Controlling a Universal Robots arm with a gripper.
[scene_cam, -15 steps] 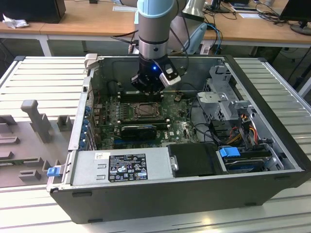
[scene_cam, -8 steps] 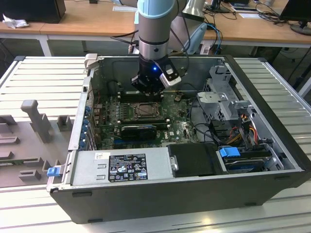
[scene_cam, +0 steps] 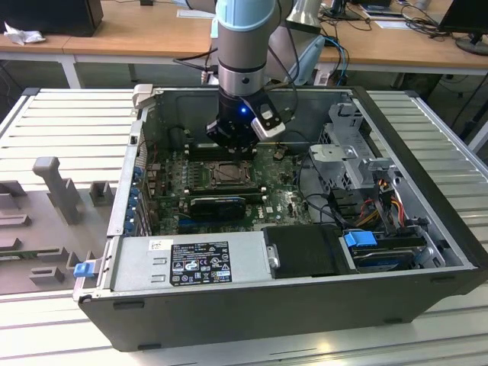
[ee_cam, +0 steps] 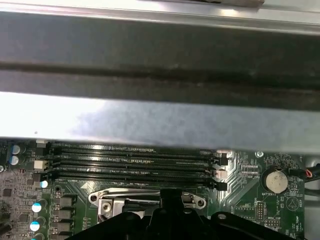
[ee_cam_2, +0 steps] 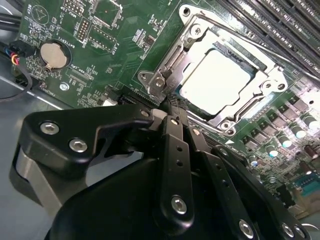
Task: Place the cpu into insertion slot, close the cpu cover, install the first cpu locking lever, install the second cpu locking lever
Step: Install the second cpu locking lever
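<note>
The jaws hang inside the open computer case [scene_cam: 412, 229], just above the insertion slot [scene_cam: 226, 175] on the green motherboard [scene_cam: 282, 200].

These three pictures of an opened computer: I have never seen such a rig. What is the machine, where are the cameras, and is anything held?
The machine is a grey jointed robot arm reaching down into an open dark-grey computer case that lies on a slatted metal bench. The exterior view looks on from outside; both wrist views ride on the arm itself. At its tip sits the black gripper, fingers together, nothing visibly between them, right at the edge of the processor socket on the green motherboard. There the pale silvery square cpu already lies in the insertion slot, with the steel-frame cpu cover down around it. Beside it run long black memory slots, and a round silver coin battery sits nearby.
</note>
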